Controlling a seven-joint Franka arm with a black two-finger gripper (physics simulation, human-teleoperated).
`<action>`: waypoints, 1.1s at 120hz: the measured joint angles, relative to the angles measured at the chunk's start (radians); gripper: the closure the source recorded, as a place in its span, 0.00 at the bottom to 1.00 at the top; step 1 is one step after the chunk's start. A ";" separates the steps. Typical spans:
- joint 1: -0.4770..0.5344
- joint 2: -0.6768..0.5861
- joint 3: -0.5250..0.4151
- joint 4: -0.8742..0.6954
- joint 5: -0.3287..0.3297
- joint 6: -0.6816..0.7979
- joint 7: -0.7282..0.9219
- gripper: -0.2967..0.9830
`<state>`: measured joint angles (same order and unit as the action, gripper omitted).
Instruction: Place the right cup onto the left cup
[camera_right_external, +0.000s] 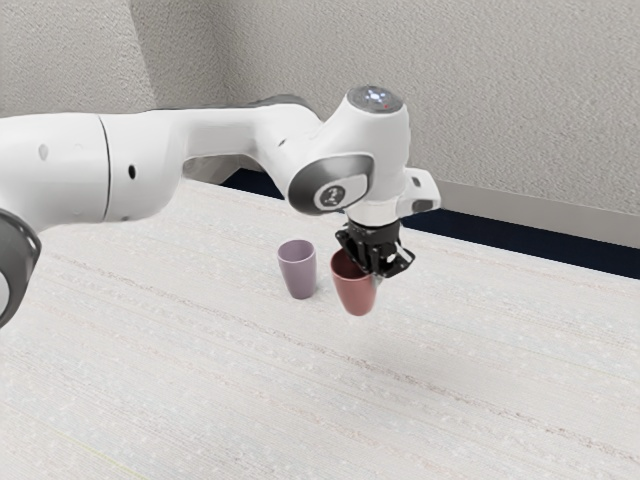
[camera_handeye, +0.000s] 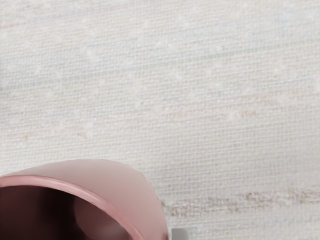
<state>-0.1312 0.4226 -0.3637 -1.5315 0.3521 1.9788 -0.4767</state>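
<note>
In the exterior view my gripper (camera_right_external: 374, 272) is at the red cup's rim, on the side away from the other cup, shut on the cup's wall. The red cup (camera_right_external: 356, 291) hangs slightly tilted, its mouth up, apparently just above the table. To its left in that view a purple cup (camera_right_external: 299, 272) stands upright, a small gap between the two. The wrist view has the red cup (camera_handeye: 127, 187) large and close, with a grey fingertip (camera_handeye: 180, 234) against its outer wall. The finger inside the cup is hidden.
The pale, streaked table (camera_right_external: 250, 400) extends around both cups. Behind it are a dark blue strip (camera_right_external: 540, 247) and textured walls (camera_right_external: 500, 90). My arm reaches over from the exterior view's left, above the purple cup.
</note>
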 joint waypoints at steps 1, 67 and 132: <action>0.002 -0.003 0.000 0.000 -0.001 -0.002 0.001 0.84; 0.058 -0.035 0.148 0.085 -0.104 -0.082 0.149 0.84; 0.094 -0.002 0.281 0.160 -0.216 -0.128 0.396 0.84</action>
<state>-0.0373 0.4210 -0.0827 -1.3712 0.1362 1.8513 -0.0807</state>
